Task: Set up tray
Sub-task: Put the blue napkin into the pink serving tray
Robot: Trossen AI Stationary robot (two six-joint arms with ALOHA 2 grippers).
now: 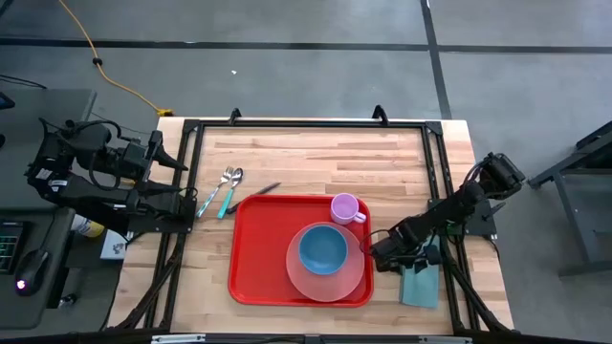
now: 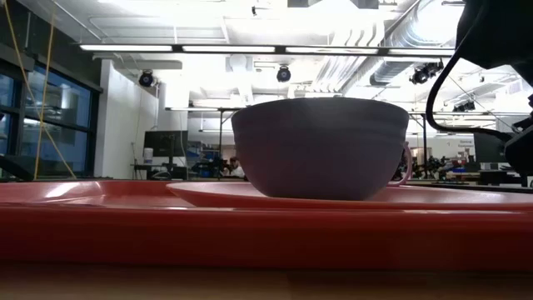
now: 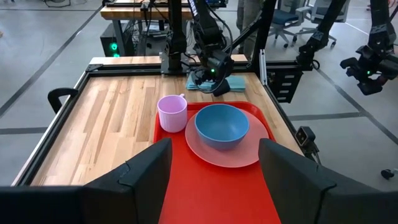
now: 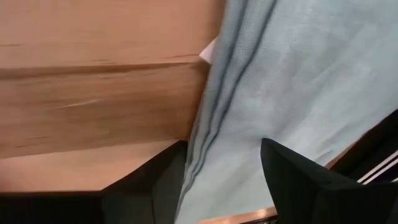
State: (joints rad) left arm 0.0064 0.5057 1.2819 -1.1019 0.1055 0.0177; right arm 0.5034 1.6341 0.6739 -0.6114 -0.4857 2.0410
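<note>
The red tray lies mid-surface, carrying a pink plate, blue bowl and lilac cup. The right wrist view shows the right end effector spread open, straddling the folded blue cloth's edge. The left end effector waits open at the surface's left edge.

Both arms are dark, nearly black, built of chunky jointed segments. The left arm carries loops of black cable along its links. The right arm is slimmer, with a rounded joint housing. Each arm's fingers are matte black, broad and wedge-shaped.
</note>
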